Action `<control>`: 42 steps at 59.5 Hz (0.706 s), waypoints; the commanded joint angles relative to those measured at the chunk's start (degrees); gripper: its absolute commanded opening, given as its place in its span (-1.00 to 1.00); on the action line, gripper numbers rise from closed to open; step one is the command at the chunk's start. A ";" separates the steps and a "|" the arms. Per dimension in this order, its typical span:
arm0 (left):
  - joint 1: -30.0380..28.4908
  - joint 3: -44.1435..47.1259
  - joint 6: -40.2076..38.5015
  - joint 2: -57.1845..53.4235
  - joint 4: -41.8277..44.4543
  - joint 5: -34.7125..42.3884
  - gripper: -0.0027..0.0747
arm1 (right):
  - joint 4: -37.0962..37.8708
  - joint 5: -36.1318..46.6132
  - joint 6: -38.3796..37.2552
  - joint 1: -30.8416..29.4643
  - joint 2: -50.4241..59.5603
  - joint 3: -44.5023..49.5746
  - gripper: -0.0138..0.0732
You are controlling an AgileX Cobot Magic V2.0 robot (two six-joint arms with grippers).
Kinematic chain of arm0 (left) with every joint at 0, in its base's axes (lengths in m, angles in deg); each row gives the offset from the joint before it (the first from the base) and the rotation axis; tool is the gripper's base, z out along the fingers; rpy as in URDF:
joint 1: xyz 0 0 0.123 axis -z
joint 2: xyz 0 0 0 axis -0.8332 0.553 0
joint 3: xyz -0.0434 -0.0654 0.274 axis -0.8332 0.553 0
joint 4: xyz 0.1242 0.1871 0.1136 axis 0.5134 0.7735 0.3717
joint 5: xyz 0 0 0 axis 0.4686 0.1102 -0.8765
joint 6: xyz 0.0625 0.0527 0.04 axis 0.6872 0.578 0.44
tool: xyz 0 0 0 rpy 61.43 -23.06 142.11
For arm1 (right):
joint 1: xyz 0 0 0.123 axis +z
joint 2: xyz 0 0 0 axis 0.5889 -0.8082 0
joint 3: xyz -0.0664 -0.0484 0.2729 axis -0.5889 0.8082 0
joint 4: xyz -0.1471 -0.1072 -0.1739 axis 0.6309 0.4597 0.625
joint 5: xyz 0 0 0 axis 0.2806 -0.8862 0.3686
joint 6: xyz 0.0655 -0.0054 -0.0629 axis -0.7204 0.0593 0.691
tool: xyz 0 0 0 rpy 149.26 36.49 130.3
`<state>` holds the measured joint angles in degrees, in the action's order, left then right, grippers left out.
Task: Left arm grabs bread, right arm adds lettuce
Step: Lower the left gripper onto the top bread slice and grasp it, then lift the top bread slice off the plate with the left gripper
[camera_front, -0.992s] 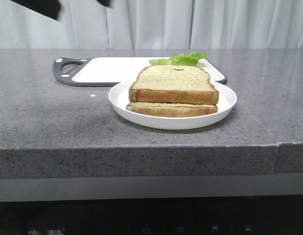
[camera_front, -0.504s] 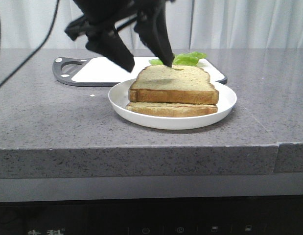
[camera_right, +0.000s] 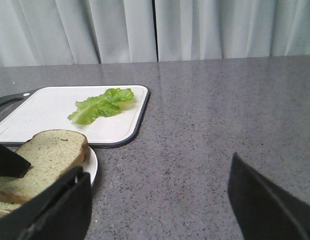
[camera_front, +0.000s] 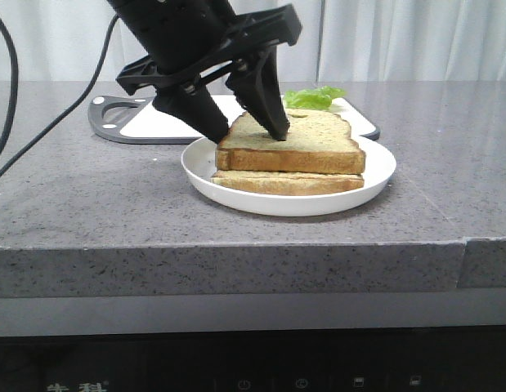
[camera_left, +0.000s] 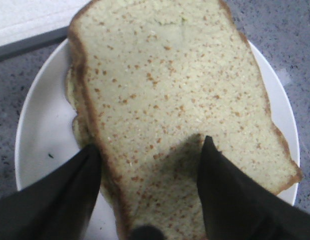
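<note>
The bread (camera_front: 306, 145) is the thick speckled brown slice, lying on a thinner paler slice (camera_front: 285, 183) in a white plate (camera_front: 379, 171). My left gripper (camera_front: 248, 135) is open at the bread's left end. One finger tip rests on the top face and the other is beside the crust. In the left wrist view, the fingers (camera_left: 69, 190) straddle the crust edge of the bread (camera_left: 170, 85). The lettuce (camera_right: 102, 105) lies on the white cutting board (camera_right: 39, 117); it also shows behind the bread in the front view (camera_front: 314, 98). My right gripper (camera_right: 157, 167) is open and empty above the bare countertop; it is out of the front view.
The cutting board (camera_front: 167, 118) with a dark handle lies behind the plate. The left arm's cable (camera_front: 48, 135) trails over the counter's left side. Curtains hang behind. The counter's front edge (camera_front: 236, 245) is near the plate.
The left arm has come down from the upper left. Its open fingers now reach the bread's left end, lower than half a second ago. Bread, plate and lettuce have not moved.
</note>
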<state>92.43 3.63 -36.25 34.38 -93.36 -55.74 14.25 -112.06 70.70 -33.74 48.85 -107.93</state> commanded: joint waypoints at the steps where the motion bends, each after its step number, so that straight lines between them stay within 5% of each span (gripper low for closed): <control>1: 0.44 -1.88 -0.34 -2.40 0.05 2.01 -0.17 | -0.41 4.20 0.50 -0.35 -1.03 -1.89 0.64; 15: 0.07 -1.66 -0.34 -2.40 2.26 1.82 -0.97 | -0.41 4.20 0.50 -0.35 -1.03 -1.89 0.64; 42: -1.19 -1.66 -0.34 -7.77 1.09 4.31 -0.99 | -0.41 4.25 0.50 -0.35 -1.03 -1.89 0.64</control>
<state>91.53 3.50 -36.35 31.32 -91.11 -54.62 14.25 -112.06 70.70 -33.74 48.85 -107.93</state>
